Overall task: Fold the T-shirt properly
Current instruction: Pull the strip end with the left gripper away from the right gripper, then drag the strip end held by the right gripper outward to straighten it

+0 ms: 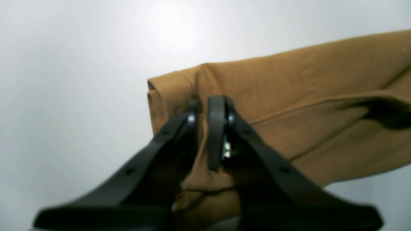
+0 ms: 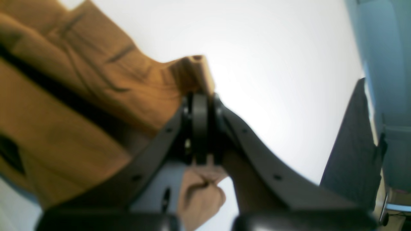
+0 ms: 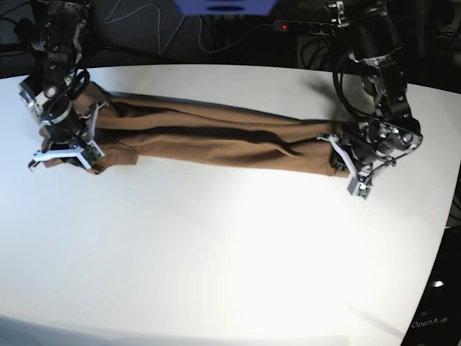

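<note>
Tan T-shirt [image 3: 216, 137] stretched in a long band across upper middle of white counter [image 3: 216, 259]. Left pincer [image 1: 205, 109] clenched on its end at frame right; right pincer [image 2: 199, 106] clenched on the other end, frame left.

base: high, overlooks whole table [image 3: 230, 252] | wrists: close behind hands | shared: T-shirt [image 3: 216, 137] ends

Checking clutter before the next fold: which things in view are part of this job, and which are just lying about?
In the job:
T-shirt, stretched between the arms
left gripper, shut on one end
right gripper, shut on the other end

Lying about:
cables behind the white table
</note>
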You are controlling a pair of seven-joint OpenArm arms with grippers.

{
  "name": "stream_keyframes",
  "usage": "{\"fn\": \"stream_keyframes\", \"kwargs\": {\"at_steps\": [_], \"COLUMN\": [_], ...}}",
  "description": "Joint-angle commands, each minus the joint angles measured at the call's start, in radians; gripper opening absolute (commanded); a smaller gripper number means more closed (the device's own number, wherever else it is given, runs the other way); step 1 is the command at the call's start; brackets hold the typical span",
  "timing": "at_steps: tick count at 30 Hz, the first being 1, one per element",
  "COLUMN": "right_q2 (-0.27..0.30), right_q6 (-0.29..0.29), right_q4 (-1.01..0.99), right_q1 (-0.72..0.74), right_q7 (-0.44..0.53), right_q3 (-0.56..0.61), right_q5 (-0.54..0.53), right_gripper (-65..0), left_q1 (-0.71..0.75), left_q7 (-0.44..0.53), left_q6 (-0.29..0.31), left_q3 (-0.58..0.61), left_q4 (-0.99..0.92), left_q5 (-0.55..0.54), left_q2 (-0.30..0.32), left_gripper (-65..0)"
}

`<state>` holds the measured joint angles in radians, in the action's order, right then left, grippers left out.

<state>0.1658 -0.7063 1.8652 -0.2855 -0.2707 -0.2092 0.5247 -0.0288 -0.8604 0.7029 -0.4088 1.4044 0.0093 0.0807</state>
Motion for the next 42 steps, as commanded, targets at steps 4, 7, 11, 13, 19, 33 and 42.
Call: {"fn": "stream_keyframes", "kwargs": {"at_steps": [4, 7, 11, 13, 19, 33, 42], "right_q2": [0.01, 0.01, 0.005, -0.022, -0.059, -0.064, -0.067], "right_q6": [0.008, 0.008, 0.008, 0.008, 0.008, 0.008, 0.008], "right_q4": [0.018, 0.02, 0.024, 0.024, 0.026, 0.021, 0.017], "right_q1": [0.006, 0.001, -0.004, -0.005, -0.07, -0.163, -0.22], "right_q7": [0.015, 0.015, 0.015, 0.024, 0.115, 0.301, 0.342], "right_q3": [-0.008, -0.008, -0.008, -0.009, -0.009, -0.183, -0.229], "right_q5": [-0.001, -0.001, 0.051, 0.091, 0.133, 0.131, 0.127], "right_gripper": [-64.3, -64.3, -64.3, -64.3, -64.3, -64.3, -64.3], "left_q1": [0.002, -0.004, -0.024, -0.039, -0.043, -0.043, -0.043], "left_q7": [0.028, 0.054, 0.088, 0.106, 0.14, 0.139, 0.139], "left_q6": [-0.005, -0.005, -0.005, -0.005, -0.005, -0.005, -0.005], "left_q3": [0.012, 0.012, 0.012, 0.012, 0.012, 0.011, 0.009], "left_q4": [-0.07, -0.13, -0.21, -0.247, -0.296, -0.3, -0.3], "left_q5": [0.036, 0.036, 0.036, 0.036, 0.036, 0.033, 0.028], "left_q2": [0.003, 0.008, 0.032, 0.037, 0.037, 0.084, 0.087], "left_gripper": [-61.1, -61.3, -61.3, -61.3, -61.3, -61.3, -61.3]}}
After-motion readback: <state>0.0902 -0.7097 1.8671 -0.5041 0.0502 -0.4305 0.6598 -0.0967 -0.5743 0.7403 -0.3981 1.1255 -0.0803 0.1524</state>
